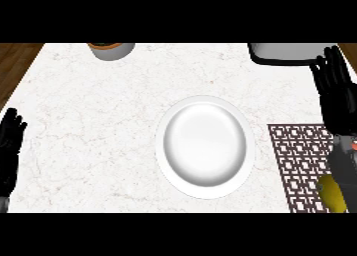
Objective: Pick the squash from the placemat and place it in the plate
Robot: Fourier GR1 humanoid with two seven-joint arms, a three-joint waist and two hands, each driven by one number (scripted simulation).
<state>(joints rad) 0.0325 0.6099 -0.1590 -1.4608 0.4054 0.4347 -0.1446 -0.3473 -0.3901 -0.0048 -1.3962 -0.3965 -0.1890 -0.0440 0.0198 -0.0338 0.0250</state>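
Head view shows one white plate (205,145) in the middle of the counter (92,125) and one dark placemat (299,150) at its right edge. One yellow squash (332,196) seems to lie on the placemat's near corner, half hidden by an arm (349,167). Two hands, left hand (5,145) and right hand (340,95), have straight fingers and hold nothing.

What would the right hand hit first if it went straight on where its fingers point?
Probably the grey, dark-rimmed object at the counter's far edge, just beyond the right hand's fingertips; height is unclear, so it might pass above.
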